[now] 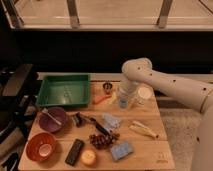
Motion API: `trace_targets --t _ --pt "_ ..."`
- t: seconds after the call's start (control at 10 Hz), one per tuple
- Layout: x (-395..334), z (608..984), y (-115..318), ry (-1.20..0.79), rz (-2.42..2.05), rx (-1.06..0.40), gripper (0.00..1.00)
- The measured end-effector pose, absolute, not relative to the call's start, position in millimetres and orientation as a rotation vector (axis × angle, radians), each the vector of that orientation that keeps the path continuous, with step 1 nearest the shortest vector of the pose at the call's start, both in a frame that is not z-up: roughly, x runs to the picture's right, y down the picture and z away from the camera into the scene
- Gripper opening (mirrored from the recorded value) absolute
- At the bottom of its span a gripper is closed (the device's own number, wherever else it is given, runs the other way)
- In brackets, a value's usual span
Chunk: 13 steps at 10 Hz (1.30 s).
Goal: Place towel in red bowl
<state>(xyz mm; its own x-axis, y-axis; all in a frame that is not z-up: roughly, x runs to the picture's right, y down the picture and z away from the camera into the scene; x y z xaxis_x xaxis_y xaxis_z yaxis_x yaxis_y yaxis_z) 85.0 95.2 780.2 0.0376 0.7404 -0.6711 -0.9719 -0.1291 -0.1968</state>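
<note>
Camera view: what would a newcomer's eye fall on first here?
The white arm reaches in from the right, its gripper low over the back of the table, right of the green tray. The red bowl sits at the front-left corner; the crumpled towel lies mid-table.

The towel (111,121), a small crumpled pale blue-grey cloth, lies on the worktop (150,156) near the hand (125,101), just in front of it. The red bowl (41,146) stands upright, well apart from the hand, at the front corner diagonally across.
</note>
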Motion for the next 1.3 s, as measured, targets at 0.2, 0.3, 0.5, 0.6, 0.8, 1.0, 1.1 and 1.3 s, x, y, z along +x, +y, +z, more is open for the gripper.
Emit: trace_targets --t 0.2,0.3,0.5,0.6,0.8,1.0,1.1,1.3 --pt "80.8 788.0 112.4 0.425 1.521 -0.797 0.67" --pt "82.1 787.9 113.1 0.427 1.522 -0.797 0.67" --pt "81.5 787.9 113.2 0.428 1.519 -0.797 0.67" --pt "81.2 787.6 111.8 0.428 1.515 -0.791 0.67" --pt "73.8 791.4 114.0 0.466 1.475 -0.72 0.67" --pt "70.9 805.7 124.2 0.499 1.466 -0.707 0.67" --pt "72.7 814.6 133.3 0.524 1.466 -0.72 0.67" --pt "68.6 826.1 143.8 0.55 1.46 -0.746 0.67"
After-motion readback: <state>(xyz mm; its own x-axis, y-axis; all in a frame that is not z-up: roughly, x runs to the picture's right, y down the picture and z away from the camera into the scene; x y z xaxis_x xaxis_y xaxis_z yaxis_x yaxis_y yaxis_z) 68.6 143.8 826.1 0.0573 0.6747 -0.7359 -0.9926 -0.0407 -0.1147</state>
